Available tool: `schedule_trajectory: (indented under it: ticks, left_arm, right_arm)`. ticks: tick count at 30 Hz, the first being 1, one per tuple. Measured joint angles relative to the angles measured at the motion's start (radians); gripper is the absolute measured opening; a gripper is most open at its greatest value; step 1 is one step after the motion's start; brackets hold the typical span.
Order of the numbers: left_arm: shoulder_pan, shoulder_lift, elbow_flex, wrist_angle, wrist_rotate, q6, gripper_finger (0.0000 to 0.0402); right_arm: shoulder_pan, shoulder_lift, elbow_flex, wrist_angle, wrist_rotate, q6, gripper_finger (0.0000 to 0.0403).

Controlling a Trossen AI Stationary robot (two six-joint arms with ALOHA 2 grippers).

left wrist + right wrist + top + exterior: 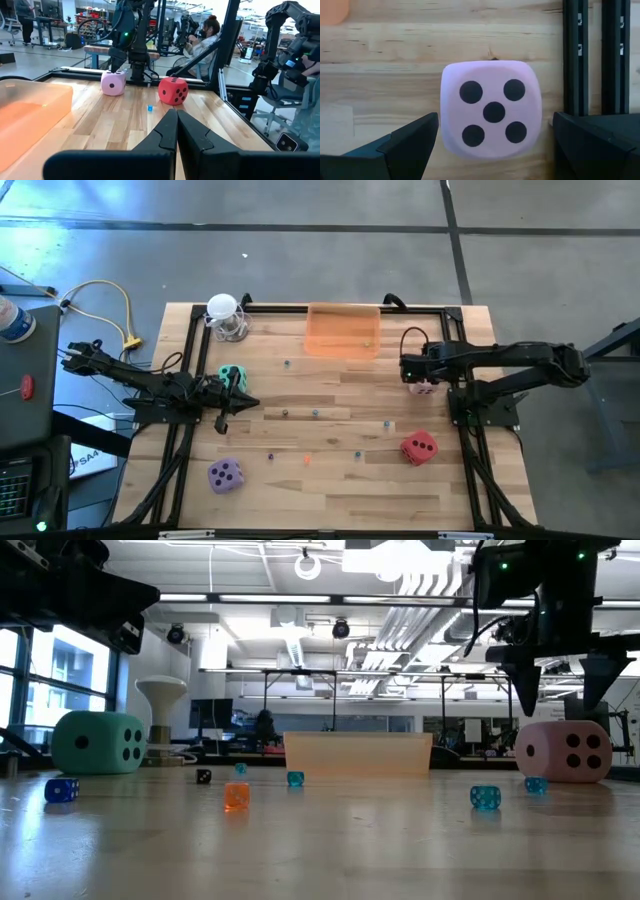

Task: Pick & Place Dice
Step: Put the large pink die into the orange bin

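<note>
four dice (pixel 419 447); one orange tray (pixel 343 331)

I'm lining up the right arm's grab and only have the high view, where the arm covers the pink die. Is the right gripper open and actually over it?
Observer: Yes. In the right wrist view the right gripper is open, its fingers standing on either side of the pink die, neither touching it.
Operator: Is it down at the die yet?
Observer: No. The low view shows its fingertips above the die's top.
Operator: Which face is up?
Observer: Five pips, seen from the wrist.
Operator: And the left arm?
Observer: The left gripper is shut and holds nothing; it points across the table toward the red die.
</note>
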Motion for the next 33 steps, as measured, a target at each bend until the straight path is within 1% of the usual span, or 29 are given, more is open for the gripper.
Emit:
schedule_trajectory:
  ticks: [6, 10, 14, 27, 33]
  left_arm:
    - [0.000, 0.000, 0.000, -0.001, 0.000, 0.000, 0.0000]
    - [0.000, 0.000, 0.000, -0.001, 0.000, 0.000, 0.0000]
    - [0.000, 0.000, 0.000, -0.001, 0.000, 0.000, 0.0000]
    - [0.000, 0.000, 0.000, -0.001, 0.000, 0.000, 0.0000]
    - [0.000, 0.000, 0.000, -0.001, 0.000, 0.000, 0.0000]
  right_arm:
    - [-0.027, -0.003, -0.060, 0.046, -0.002, -0.024, 0.0386]
    - [-0.031, -0.002, -0.081, 0.149, -0.006, -0.081, 0.0386]
    - [-0.039, -0.002, -0.089, 0.204, -0.033, -0.116, 0.0386]
    - [-0.052, -0.001, -0.089, 0.214, -0.052, -0.157, 0.0386]
    - [-0.044, 0.000, -0.090, 0.222, -0.007, -0.188, 0.0386]
